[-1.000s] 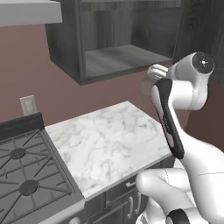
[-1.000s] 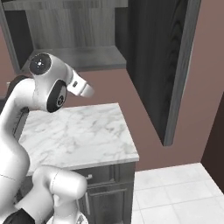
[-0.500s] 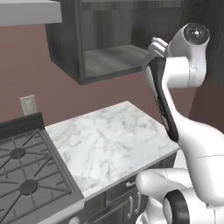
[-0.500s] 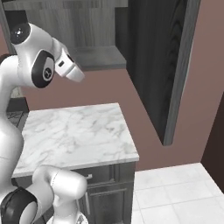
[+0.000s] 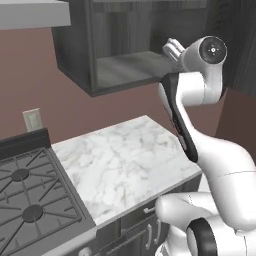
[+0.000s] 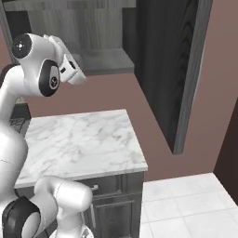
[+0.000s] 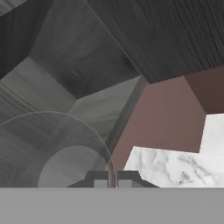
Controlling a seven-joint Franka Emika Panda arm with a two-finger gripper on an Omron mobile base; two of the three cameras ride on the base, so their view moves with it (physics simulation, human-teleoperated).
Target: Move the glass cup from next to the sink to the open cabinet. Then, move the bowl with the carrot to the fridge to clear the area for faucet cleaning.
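Change since last frames: arm raised slightly higher and further in at the mouth of the open cabinet (image 5: 125, 70); wrist rolled over so the hand faces into the shelf. Counter and cabinet unchanged in both base views, so base parked, arm alone moved.
Gripper (image 7: 112, 180): jaws closed on the rim wall of the glass cup (image 7: 65, 153); thin translucent wall visible pinched between the two dark tips in hand view.
Glass cup, location: held in the hand, raised to shelf level at the right front corner of the cabinet shelf; not yet resting on the shelf board. Circular base and curved rim seen through the glass against the grey shelf wood.
Hand, base views: white hand (image 5: 174, 50) at the right front edge of the cabinet opening; same hand (image 6: 69, 69) just in front of the shelf's front edge in right base view.
Cabinet door (image 6: 179, 69): swung wide open, well apart from the arm.
Marble counter (image 5: 125, 165): below the hand, stove burners (image 5: 27, 195) at its left edge.
Task stage (judgement): first half near completion; carry done, placement pending.
Next move (judgement): reach further in past the front edge, lower to the board, then release.
Risk (judgement): release this close to the front edge could let the cup tip off onto the counter.
Bowl and carrot: second half not started.
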